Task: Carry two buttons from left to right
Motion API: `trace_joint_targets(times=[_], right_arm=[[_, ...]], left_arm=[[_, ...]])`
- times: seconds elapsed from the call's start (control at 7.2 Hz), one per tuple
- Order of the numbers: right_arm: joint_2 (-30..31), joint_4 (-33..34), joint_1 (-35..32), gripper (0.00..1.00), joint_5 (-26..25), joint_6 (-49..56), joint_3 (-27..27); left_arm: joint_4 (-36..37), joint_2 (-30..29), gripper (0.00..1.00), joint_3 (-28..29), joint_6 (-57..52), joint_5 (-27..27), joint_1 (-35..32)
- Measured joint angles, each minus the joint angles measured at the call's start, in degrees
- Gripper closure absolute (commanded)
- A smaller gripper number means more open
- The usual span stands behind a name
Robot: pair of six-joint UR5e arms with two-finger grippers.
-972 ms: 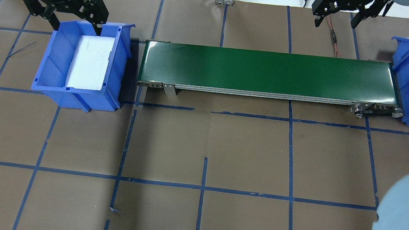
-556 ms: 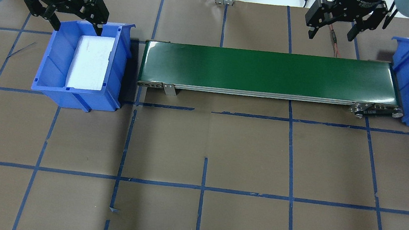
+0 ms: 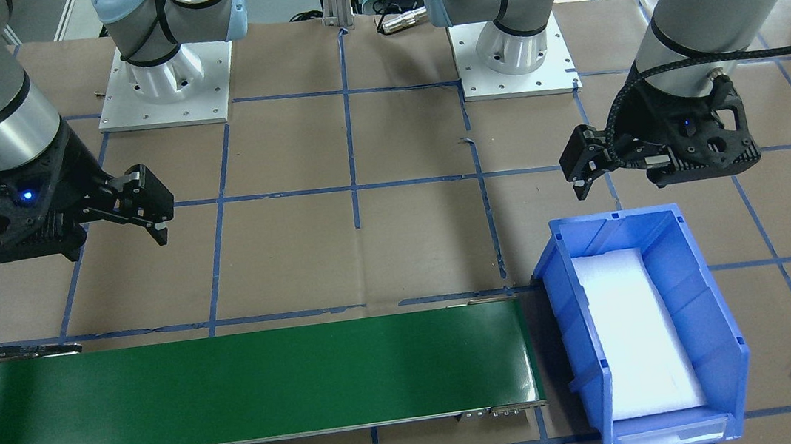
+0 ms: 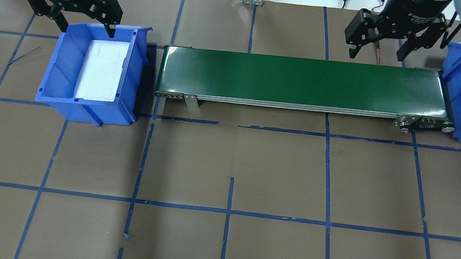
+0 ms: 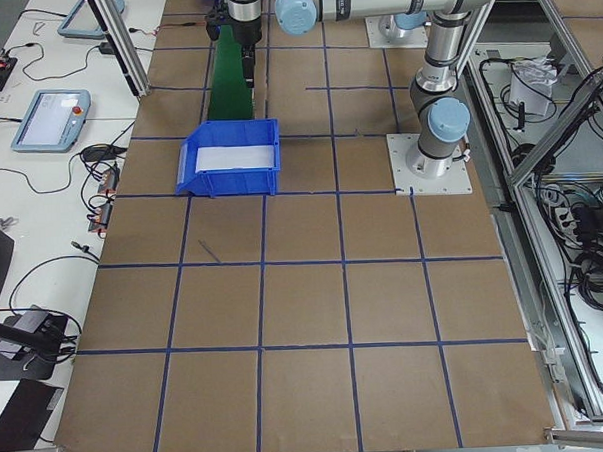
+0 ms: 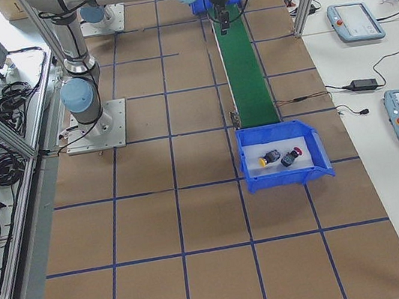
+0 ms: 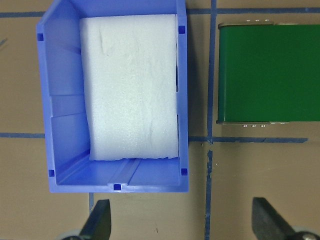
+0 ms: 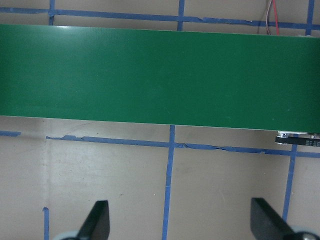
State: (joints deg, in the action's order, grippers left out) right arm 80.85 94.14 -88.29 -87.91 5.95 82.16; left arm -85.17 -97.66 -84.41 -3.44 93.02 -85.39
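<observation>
My left gripper (image 4: 87,28) hangs spread by the foam-lined left bin (image 4: 61,72). My right gripper (image 4: 377,55) hangs spread near the belt (image 4: 302,78). The red button (image 6: 289,157) and the yellow button (image 6: 265,160) lie in the right bin (image 6: 323,164).

The worktop (image 4: 278,173) wears matt brown paper, ruled with blue tape (image 4: 227,212) (cracked and lifting in spots). Ahead of the left fingers (image 7: 98,222), which are matt black, the blue plastic bin (image 7: 65,125) looks smooth and faintly glossy, lined with white foam (image 7: 132,85) that is finely grained and creased. Ahead of the right fingers (image 8: 97,220), the green belt (image 8: 160,75) is smooth with a soft sheen, edged by a bare metal rail (image 4: 298,107).
</observation>
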Motion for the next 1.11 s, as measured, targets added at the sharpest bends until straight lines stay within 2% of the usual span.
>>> trace_joint_targets(times=[1.11], right_arm=[[0.17, 0.87, 0.49, 0.0, -0.15, 0.03, 1.59]], left_arm=[[0.06, -0.11, 0.0, -0.81, 0.05, -3.26, -0.09]])
